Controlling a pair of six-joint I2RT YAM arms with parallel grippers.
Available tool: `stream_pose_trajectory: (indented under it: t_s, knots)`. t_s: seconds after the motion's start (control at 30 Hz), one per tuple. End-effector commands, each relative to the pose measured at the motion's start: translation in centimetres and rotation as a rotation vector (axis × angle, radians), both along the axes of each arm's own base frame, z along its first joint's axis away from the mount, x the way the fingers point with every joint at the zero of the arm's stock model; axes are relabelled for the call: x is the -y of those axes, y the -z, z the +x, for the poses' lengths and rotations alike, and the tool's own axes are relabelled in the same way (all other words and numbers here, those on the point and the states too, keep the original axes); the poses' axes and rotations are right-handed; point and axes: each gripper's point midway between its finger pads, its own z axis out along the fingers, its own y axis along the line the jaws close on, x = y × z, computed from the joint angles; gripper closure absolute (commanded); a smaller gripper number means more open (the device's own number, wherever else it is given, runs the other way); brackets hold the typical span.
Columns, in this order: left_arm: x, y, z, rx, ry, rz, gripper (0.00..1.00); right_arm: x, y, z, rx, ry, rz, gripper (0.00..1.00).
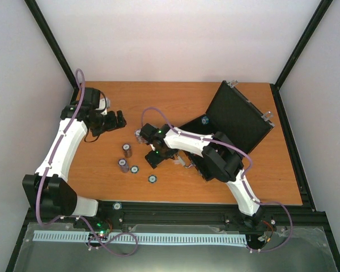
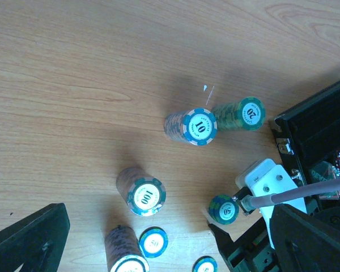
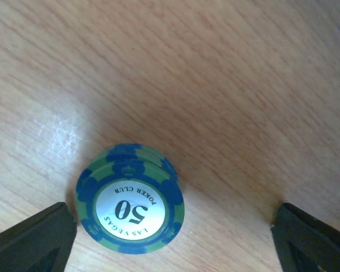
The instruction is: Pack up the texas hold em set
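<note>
Green 50-chip stack stands on the tabletop, ungripped between the wide-spread fingers of the right tool, while the left tool hovers equally wide, holding nothing.

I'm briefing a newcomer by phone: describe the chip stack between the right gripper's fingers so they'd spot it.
Left of the open black case, the right gripper hangs over the table. Between its fingers stands a short green-and-blue stack marked 50, lower than the 100 stack.
</note>
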Motion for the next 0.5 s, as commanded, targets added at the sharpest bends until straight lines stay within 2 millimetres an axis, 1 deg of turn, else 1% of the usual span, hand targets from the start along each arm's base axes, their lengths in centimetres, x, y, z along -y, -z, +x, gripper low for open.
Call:
stream_pose_trajectory:
  t_s: [0.0, 0.13, 0.27, 0.37, 0.47]
  knots:
    - [-0.2, -0.2, 0.4, 0.009, 0.008, 0.019, 0.0, 1.3, -1.7, -0.1, 0.004, -0.001, -0.022, 0.0]
    - [-0.7, -0.8, 0.6, 0.02, -0.005, 0.047, 0.0, 1.2, -3.9, -1.2, 0.034, -0.012, -0.017, 0.0]
    - [-0.9, -0.8, 0.5, 0.011, -0.016, 0.053, 0.0, 0.4, -5.3, -3.6, 0.027, -0.028, -0.007, 0.0]
    - [-0.7, -0.8, 0.3, 0.013, -0.017, 0.039, 0.0, -0.7, -5.8, -5.8, 0.008, -0.057, 0.008, 0.0]
    - [-0.6, -0.6, 0.1, 0.015, -0.014, 0.034, 0.0, -2.0, -5.2, -7.9, -0.028, -0.085, 0.019, 0.03]
